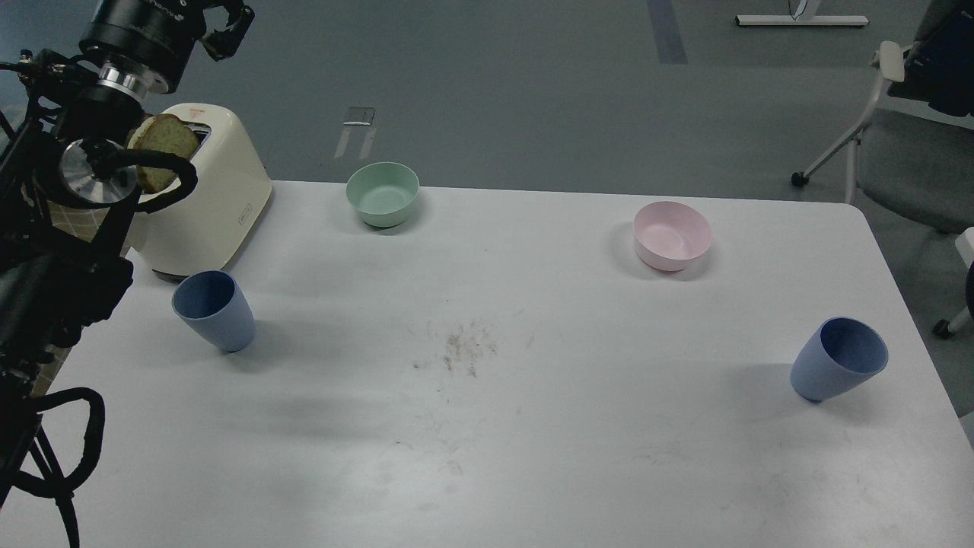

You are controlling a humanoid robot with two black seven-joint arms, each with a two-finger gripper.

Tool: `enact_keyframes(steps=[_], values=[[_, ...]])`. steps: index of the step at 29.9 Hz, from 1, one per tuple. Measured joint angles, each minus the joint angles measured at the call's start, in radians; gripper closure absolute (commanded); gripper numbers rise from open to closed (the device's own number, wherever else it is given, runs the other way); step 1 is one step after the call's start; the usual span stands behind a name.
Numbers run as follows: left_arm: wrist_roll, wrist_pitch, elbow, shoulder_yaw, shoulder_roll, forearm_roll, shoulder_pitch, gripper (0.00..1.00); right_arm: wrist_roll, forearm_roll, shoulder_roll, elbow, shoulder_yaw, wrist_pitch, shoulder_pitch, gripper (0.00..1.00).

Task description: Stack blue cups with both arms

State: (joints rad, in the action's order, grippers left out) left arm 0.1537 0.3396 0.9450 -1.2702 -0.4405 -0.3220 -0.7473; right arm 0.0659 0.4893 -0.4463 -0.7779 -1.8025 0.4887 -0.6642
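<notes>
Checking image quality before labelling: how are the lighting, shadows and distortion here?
Head view: even, soft lighting; the table shows no harsh glare; faint shadows lie beside both blue cups; the cups lean outward toward the edges, suggesting wide-angle distortion; focus is sharp.

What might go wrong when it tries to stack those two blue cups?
The left blue cup stands close to the toaster, so the left arm might bump it. The right blue cup stands near the table's right edge; a nudge might send it off.
</notes>
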Motion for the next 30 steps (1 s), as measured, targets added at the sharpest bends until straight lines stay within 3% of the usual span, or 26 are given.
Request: enact_keyframes(steps=[23, 30], values=[[0.012, 0.008, -0.002, 0.002, -0.01, -0.016, 0.003, 0.02, -0.003, 0.0, -0.008, 0.01, 0.002, 0.0, 0.005, 0.0], [0.011, 0.084, 0.003, 0.003, -0.042, -0.11, 0.0, 0.03, -0.004, 0.0, -0.01, 0.008, 0.002, 0.0, 0.019, 0.0]])
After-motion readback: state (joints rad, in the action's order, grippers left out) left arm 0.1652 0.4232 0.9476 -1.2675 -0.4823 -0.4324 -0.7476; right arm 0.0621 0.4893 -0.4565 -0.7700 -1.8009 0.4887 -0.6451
